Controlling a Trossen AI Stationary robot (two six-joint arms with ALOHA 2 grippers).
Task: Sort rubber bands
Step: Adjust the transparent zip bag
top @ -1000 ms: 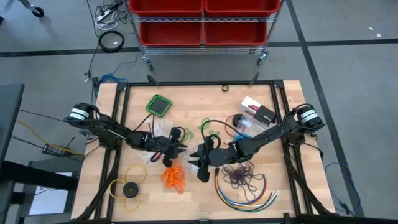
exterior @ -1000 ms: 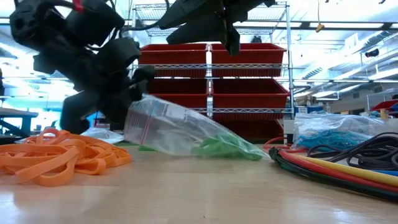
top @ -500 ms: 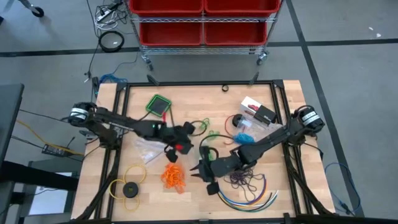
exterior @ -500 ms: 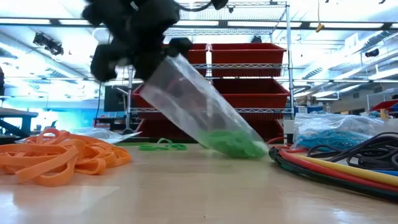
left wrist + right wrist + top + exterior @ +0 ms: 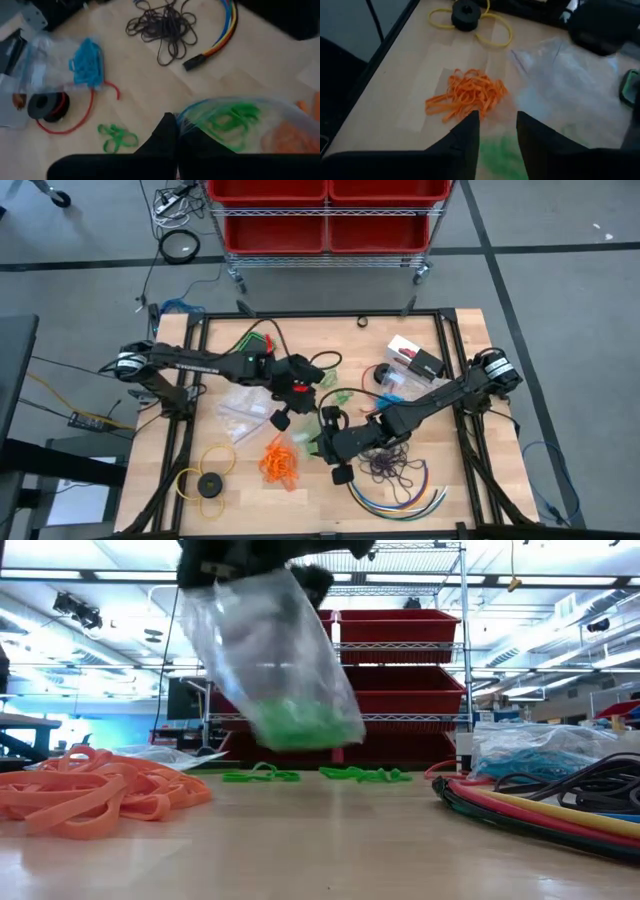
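A clear plastic bag point(image 5: 265, 650) with green rubber bands point(image 5: 300, 725) bunched in its bottom hangs above the table from my shut left gripper point(image 5: 175, 131), which is over the table's middle point(image 5: 295, 395). My right gripper point(image 5: 495, 131) stands open just to the bag's right point(image 5: 325, 447), and the green bunch point(image 5: 497, 157) shows as a blur between its fingers. Loose green bands point(image 5: 262, 776) lie on the table. Orange bands point(image 5: 280, 462), dark purple bands point(image 5: 390, 462) and blue bands inside another bag point(image 5: 87, 60) lie around them. My left gripper pinches the bag's top edge point(image 5: 184, 120) between its two fingers, which slant downward. The bag hangs below them, clear of the table, with the green bands sagging at its bottom. Whether my right gripper touches the bag, I cannot tell.
An empty clear bag point(image 5: 240, 415) lies left of centre. A yellow ring with a black disc point(image 5: 205, 480) sits at the near left. Coloured cables point(image 5: 400, 495) curve along the near right. A green square pad point(image 5: 255, 348) and small boxes point(image 5: 415, 360) stand farther back.
My left gripper has risen and gone toward the table's far edge and right, taking the bag with it. The bag first lay slanted with its green-filled bottom on the table, then swung up and now hangs clear. My right gripper has shifted slightly toward the near edge and rolled.
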